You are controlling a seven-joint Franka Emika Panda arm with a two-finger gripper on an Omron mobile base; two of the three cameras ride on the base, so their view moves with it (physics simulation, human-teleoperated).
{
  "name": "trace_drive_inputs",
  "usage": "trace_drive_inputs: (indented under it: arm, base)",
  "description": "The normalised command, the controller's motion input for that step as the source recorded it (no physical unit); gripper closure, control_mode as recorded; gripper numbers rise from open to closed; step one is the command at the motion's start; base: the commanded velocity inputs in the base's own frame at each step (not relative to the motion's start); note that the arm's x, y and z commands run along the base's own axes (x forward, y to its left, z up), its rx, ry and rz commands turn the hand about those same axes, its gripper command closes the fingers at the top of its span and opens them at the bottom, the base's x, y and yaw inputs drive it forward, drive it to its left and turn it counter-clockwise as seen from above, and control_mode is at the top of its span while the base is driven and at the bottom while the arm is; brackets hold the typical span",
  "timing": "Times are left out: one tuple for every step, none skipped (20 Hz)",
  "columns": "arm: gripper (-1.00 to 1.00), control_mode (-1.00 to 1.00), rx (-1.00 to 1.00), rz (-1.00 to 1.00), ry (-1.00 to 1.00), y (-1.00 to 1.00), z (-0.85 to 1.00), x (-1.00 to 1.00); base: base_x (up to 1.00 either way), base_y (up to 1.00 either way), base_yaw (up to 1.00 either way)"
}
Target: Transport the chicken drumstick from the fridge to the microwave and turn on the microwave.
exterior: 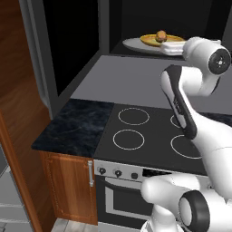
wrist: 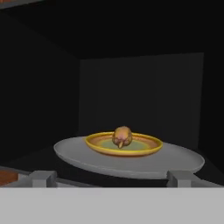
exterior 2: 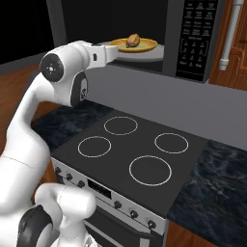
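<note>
I can read no text anywhere ahead of my hand. The microwave [exterior 2: 193, 43] has a control panel [exterior 2: 194, 38] to the right of where my hand reaches in, with rows of small pale marks on its buttons, but they are too small and blurred for me to make out a single letter or number. Below my arm, the oven [exterior 2: 126, 166] knobs [exterior 2: 118, 204] carry no marking I can read either.
</note>
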Motion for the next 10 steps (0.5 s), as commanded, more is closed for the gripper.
trace_drive_inputs:
  arm:
    - [-1.00,-1.00,-0.01,0.00,-0.01,0.24,0.12,-0.79]
    - [-1.00,-1.00,0.00,0.00,0.00,0.23,0.11,-0.77]
    - [-1.00,-1.00,0.00,0.00,0.00,0.19,0.13,-0.79]
    - [-1.00,-1.00,0.00,0.00,0.00,0.17,0.14,-0.75]
    - [-1.00,-1.00,0.00,0.00,0.00,0.19,0.16,-0.68]
    - [-1.00,-1.00,0.00,0.00,0.00,0.19,0.15,-0.67]
    - [-1.00,-1.00,0.00,0.00,0.00,0.16,0.15,-0.74]
    - [-1.00,-1.00,0.00,0.00,0.00,0.14,0.14,-0.79]
    - [-1.00,-1.00,0.00,0.00,0.00,0.13,0.14,-0.80]
    - [-1.00,-1.00,0.00,0.00,0.00,0.09,0.12,-0.83]
  base:
    - [0.00,0.00,0.00]
    - [0.00,0.00,0.00]
    - [0.00,0.00,0.00]
    - [0.00,0.00,0.00]
    - [0.00,0.00,0.00]
    - [0.00,0.00,0.00]
    - [0.00,0.00,0.00]
    - [0.00,0.00,0.00]
    - [0.00,0.00,0.00]
    - [0.00,0.00,0.00]
